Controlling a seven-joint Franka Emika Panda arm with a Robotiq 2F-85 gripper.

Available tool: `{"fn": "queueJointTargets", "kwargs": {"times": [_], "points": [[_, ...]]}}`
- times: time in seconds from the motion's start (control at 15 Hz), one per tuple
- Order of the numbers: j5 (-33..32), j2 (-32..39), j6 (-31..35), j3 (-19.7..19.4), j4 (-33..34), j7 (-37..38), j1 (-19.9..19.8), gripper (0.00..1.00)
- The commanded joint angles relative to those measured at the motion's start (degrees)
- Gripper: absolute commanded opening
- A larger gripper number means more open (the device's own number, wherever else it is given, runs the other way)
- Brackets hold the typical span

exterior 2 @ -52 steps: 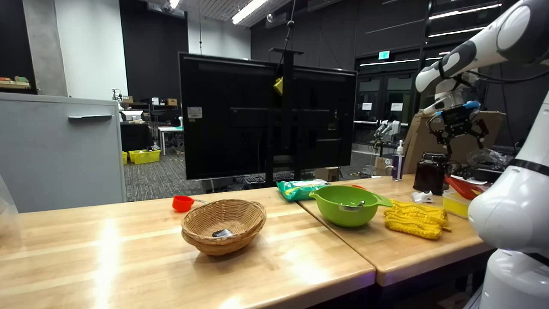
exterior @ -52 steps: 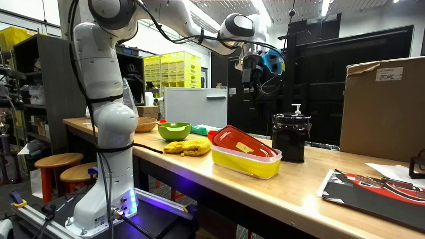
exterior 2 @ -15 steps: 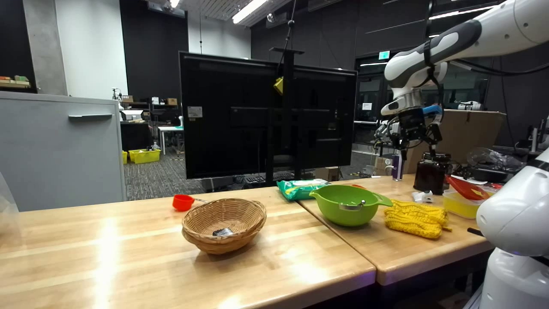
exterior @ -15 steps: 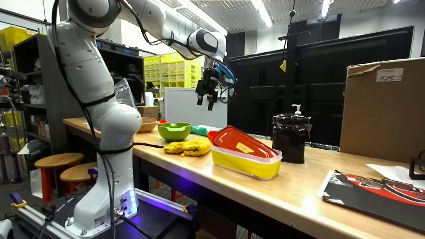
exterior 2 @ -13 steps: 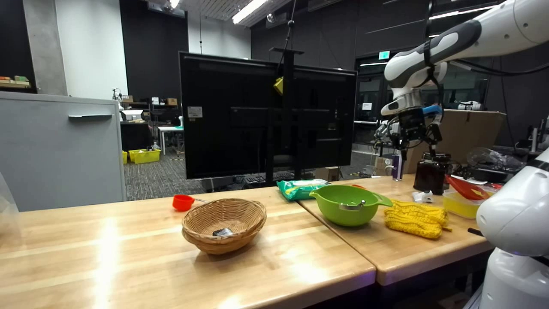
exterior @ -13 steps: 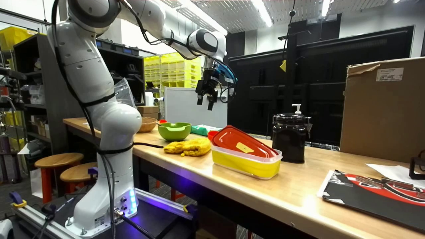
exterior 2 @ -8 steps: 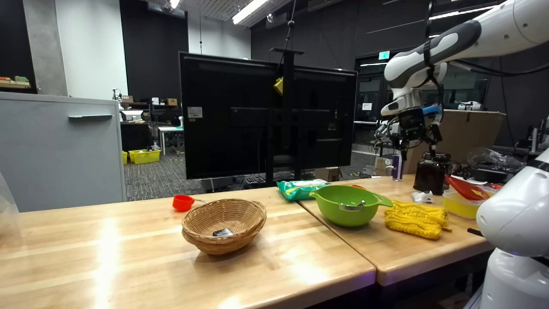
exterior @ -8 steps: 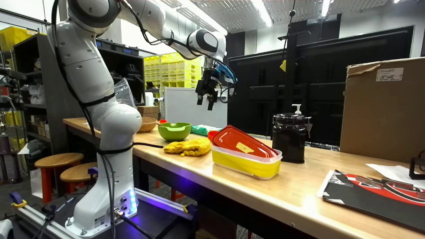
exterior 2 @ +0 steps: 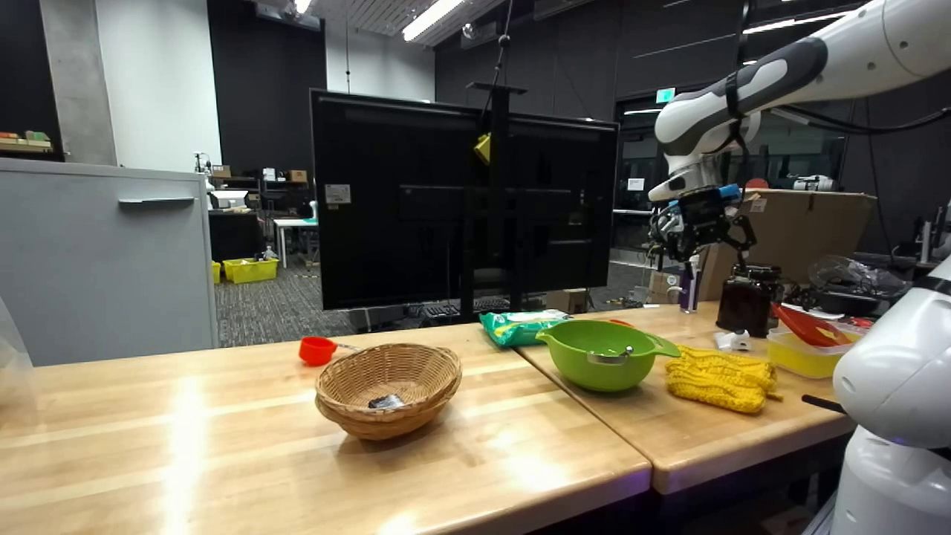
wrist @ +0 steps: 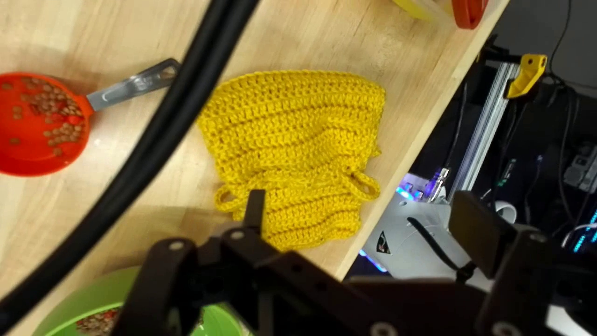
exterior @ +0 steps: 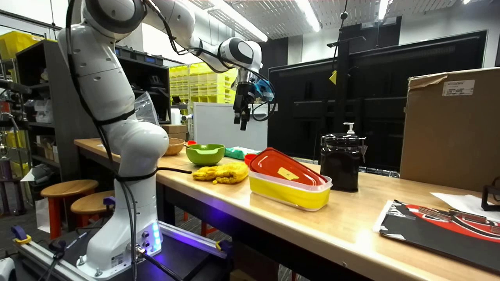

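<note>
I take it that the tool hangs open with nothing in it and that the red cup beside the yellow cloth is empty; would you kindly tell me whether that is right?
One correction: the red cup beside the yellow cloth is not empty; the wrist view shows small brown pieces in it. The tool does hang open with nothing in it.

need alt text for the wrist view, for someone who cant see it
A yellow knitted cloth lies near the edge of a wooden table, with the open, empty gripper along the bottom. To the left sits a red cup of small brown pieces; part of a green bowl shows at bottom left, and black cables cross the view.
</note>
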Motion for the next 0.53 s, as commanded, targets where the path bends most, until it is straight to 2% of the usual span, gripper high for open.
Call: {"fn": "queueJointTargets", "kwargs": {"times": [0.0,0.4,0.47], "points": [[-3.4,-1.1,1.6,-1.8,-0.4,-11.4,1.3,1.00],[-6.8,-1.2,8.5,-6.5,-0.9,-33.7,0.0,1.00],[-8.7,-5.3,8.8,-12.6,-4.8,-27.6,11.7,1.00]]}}
